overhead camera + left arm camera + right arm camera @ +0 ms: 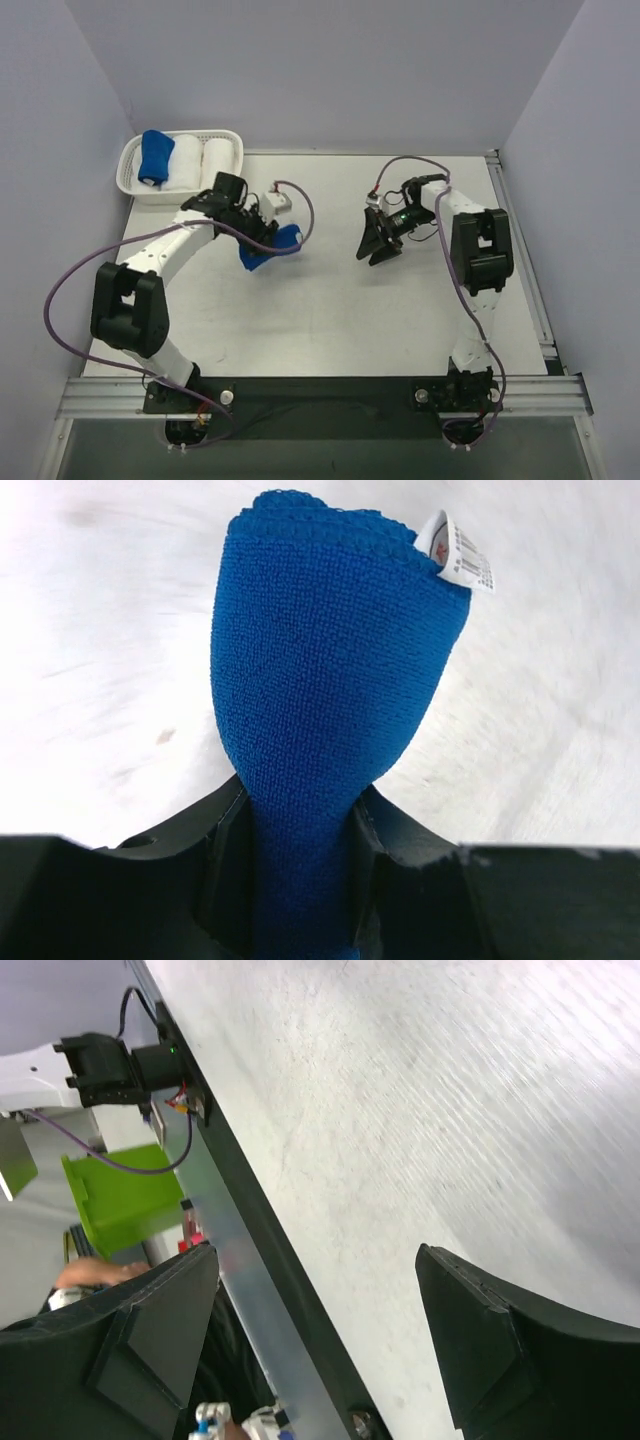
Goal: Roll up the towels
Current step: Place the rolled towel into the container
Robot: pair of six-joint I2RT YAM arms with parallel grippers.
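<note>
One grip on, one off.
Left gripper (262,233) clamps blue towel (330,700); right gripper (315,1305) gapes empty; second towel (155,157) lies in basket (126,178) beside white rolls (202,160).

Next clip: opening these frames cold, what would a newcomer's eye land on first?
First, the bright royal-blue cloth towel bundle, which fills the left wrist view. It is pinched in the left gripper and has a small white label at its far end. Next comes the white plastic basket at the far left corner, holding another blue towel roll beside two white towel rolls. The right gripper hangs open and empty.
</note>
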